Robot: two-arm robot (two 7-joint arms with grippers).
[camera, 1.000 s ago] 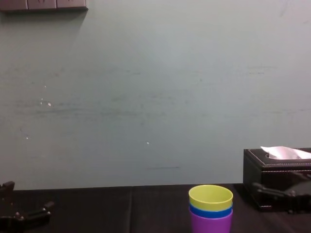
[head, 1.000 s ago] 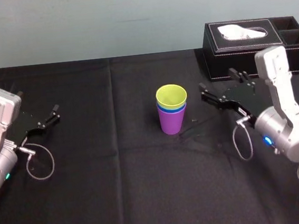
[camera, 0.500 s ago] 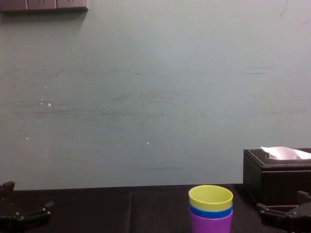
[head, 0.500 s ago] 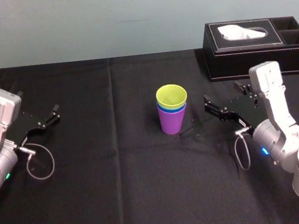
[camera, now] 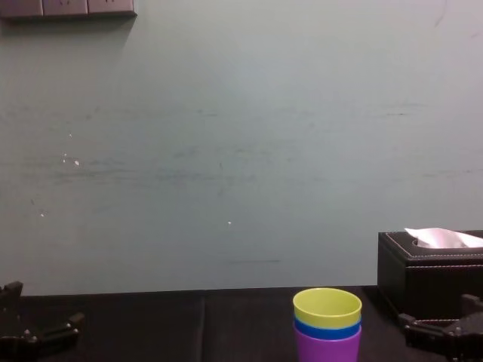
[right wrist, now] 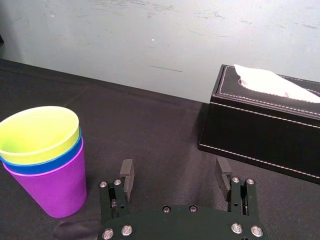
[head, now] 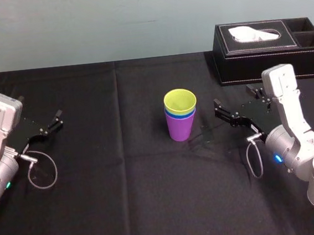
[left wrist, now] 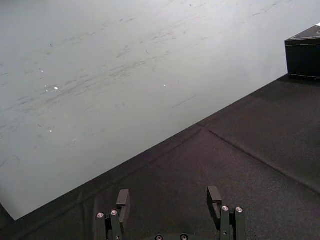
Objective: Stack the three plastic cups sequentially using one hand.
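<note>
The black cloth surface (head: 154, 206) under my right claw (right wrist: 175, 171) is the biggest thing I could foul. I judge that a low sweep would drag a fold and pull along whatever stands on it. The tissue box (right wrist: 260, 135) stands ahead of my claw and to its outer side, so a careless swing that way could knock it.

The three cups are nested upright ahead of my claw on its inner side, near it but not touching. The purple cup (right wrist: 55, 192) is at the bottom, the blue cup (right wrist: 45, 166) shows as a band above it, and the yellow-green cup (right wrist: 37, 127) sits on top. The stacking looks done to me, so the main hazard is my own movement. The stack is tall, looks light and stands free, and any drift toward it could tip it.

My right claw is spread wide and holds nothing. My left claw (left wrist: 168, 192), also wide and empty, rests far off beyond the stack. The cable loop (head: 248, 153) at my right wrist hangs low over the cloth and could catch on it.
</note>
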